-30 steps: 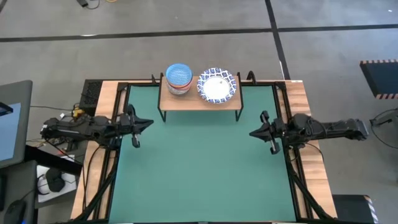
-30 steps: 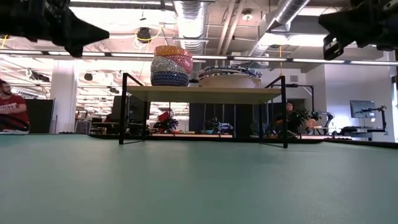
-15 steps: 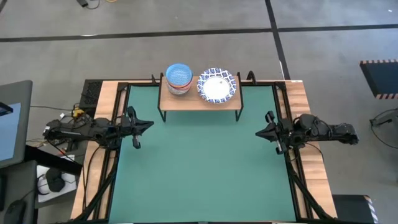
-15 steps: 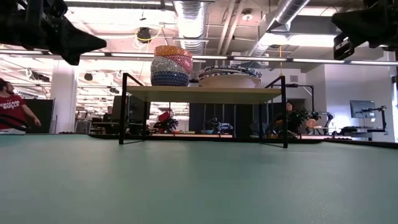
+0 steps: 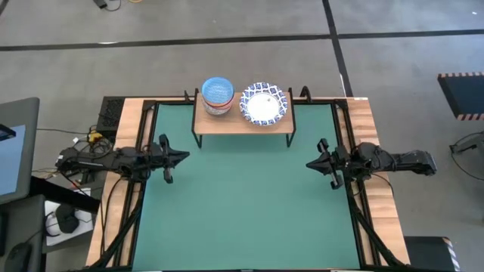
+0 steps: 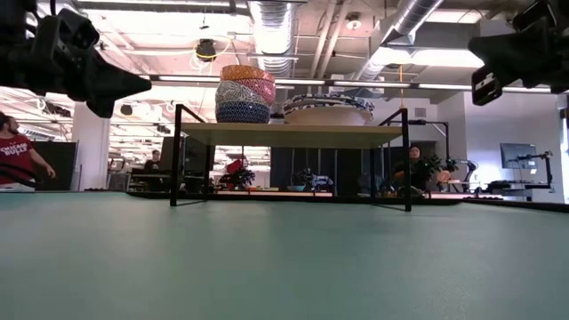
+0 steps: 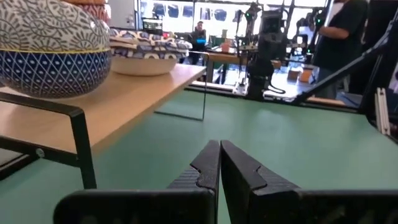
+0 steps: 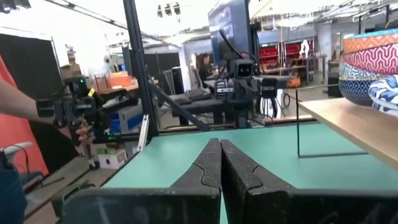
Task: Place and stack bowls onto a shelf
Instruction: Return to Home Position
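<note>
The light-wood shelf (image 5: 243,121) on black legs stands at the far edge of the green mat. On its left part a stack of small bowls (image 5: 217,94) rests, the light blue one on top; the low view shows the grey-blue patterned, red and yellow ones (image 6: 244,93). To its right the wide white bowls with blue rims (image 5: 265,104) sit stacked on the board. My left gripper (image 5: 184,156) is shut, above the mat's left edge, holding nothing. My right gripper (image 5: 310,163) is shut, above the mat's right edge, also holding nothing.
The green mat (image 5: 242,204) stretches bare between the two arms. Black frame rails (image 5: 148,128) run along the table's sides. Cables and a box (image 5: 91,137) lie off the left edge. People and equipment show in the room behind the shelf (image 6: 18,160).
My left gripper has moved a little lower. My right gripper drew back toward the right edge, then came a little way out over the mat again. Both stayed shut. The bowls and the shelf have not moved.
</note>
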`<control>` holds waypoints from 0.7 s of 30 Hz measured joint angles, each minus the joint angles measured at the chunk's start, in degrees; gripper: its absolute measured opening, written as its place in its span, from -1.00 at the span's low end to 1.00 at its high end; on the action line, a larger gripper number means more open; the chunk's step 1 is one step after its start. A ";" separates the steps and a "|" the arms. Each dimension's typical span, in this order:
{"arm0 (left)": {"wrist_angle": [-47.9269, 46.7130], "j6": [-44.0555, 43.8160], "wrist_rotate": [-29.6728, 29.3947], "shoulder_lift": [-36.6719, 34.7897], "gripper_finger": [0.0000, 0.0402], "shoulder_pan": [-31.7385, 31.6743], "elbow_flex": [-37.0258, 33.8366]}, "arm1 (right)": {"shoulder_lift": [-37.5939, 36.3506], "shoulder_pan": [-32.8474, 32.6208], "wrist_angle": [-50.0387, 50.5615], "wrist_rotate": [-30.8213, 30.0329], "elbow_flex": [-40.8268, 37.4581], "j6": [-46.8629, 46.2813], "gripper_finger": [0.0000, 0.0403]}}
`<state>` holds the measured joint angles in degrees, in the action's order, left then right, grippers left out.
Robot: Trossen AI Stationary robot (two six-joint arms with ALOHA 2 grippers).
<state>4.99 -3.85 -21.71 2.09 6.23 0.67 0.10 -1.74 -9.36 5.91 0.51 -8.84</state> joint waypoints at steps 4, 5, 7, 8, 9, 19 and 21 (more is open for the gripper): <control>0.62 1.12 0.09 -0.04 -1.00 -0.01 -0.04 | 0.00 0.31 2.41 0.02 0.00 0.13 -0.90; 0.01 1.10 0.36 -0.02 -1.00 -0.01 -0.07 | 0.01 0.46 3.04 0.02 0.00 0.13 -0.90; -0.57 1.05 1.70 0.04 -1.00 -0.01 -0.07 | 0.00 0.82 4.28 0.02 0.00 -0.55 -0.90; -0.59 1.02 2.93 0.04 -1.00 -0.01 -0.09 | 0.00 0.97 5.18 0.01 0.00 -1.21 -0.90; -0.61 1.04 4.49 0.10 -1.00 -0.01 -0.09 | 0.02 1.16 5.82 0.02 0.00 -1.63 -0.90; -1.28 2.89 7.53 0.15 -1.00 -0.03 -0.15 | 0.00 0.09 6.05 0.07 -0.04 -3.09 -0.88; -1.09 2.81 7.56 0.15 -1.00 -0.01 -0.15 | 0.00 -0.07 6.15 0.07 -0.04 -3.39 -0.85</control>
<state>3.90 -1.04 -14.15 2.24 6.22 0.51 0.10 -1.80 -3.21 5.98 0.47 -12.23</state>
